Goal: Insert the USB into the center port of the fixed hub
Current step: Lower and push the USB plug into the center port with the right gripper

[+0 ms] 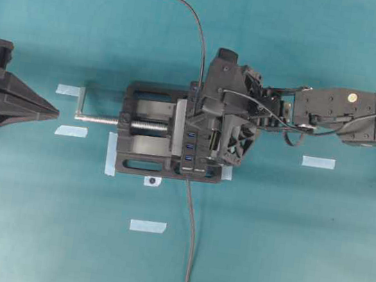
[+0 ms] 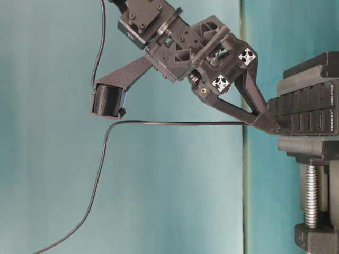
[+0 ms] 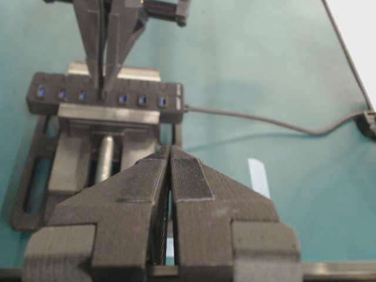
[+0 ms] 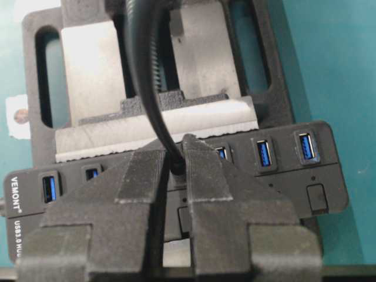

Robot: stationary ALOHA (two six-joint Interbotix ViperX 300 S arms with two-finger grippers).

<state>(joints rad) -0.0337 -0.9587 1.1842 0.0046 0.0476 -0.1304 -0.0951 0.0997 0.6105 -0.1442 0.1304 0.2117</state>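
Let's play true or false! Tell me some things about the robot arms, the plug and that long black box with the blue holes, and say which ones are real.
1. The right end effector pinches the USB above the fixed hub. True.
2. The left end effector is holding the cable. False: it is shut on nothing, away from the hub.
3. The hub sits clamped in a black vise with a silver screw. True.
4. The hub's ports are red. False: they are blue.
5. The right end effector is at the very end of the hub. False: it is near the middle of the row, with ports showing on both sides.
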